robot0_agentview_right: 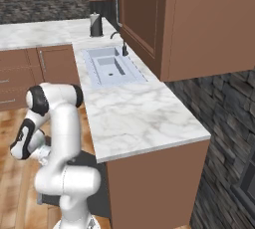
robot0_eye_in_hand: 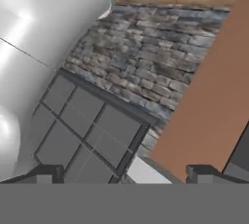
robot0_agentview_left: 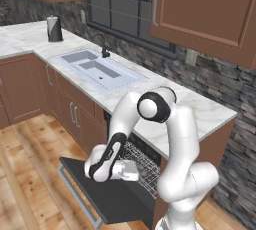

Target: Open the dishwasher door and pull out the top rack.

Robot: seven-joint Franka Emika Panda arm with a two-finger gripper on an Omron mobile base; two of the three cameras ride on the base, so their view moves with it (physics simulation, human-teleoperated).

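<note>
- My pincer (robot0_eye_in_hand: 124,172) shows as two dark tips at the bottom of the hand view, standing well apart with nothing between them, so I read it as released and holding nothing.
- In the left base view the hand (robot0_agentview_left: 127,170) sits low over the open door, pointed toward the dishwasher's mouth and right beside the wire basket. I judge the arm is folded down like this because the rack sits below the countertop and can only be reached from the front.
- The top rack (robot0_agentview_left: 142,161) is a light wire grid just inside the opening, under the counter edge, with the hand at its near end. I cannot tell whether it has slid out at all, or whether the tips touch it.
- The dishwasher door (robot0_agentview_left: 107,194) lies dropped flat, a dark slab reaching toward the near side over the wooden floor, its pale bar handle along the near-left edge. That half of the job looks done, and the door is down to leave the rack a clear path out.
- Further out, the marble countertop (robot0_agentview_left: 200,106) runs over the machine; the sink (robot0_agentview_left: 97,69) and its dark faucet (robot0_agentview_left: 104,46) lie to the far left, with a paper-towel roll (robot0_agentview_left: 54,28) beyond.
- Next I would need to close on the rack's front wire and draw straight back; a skewed pull could jam it.
</note>
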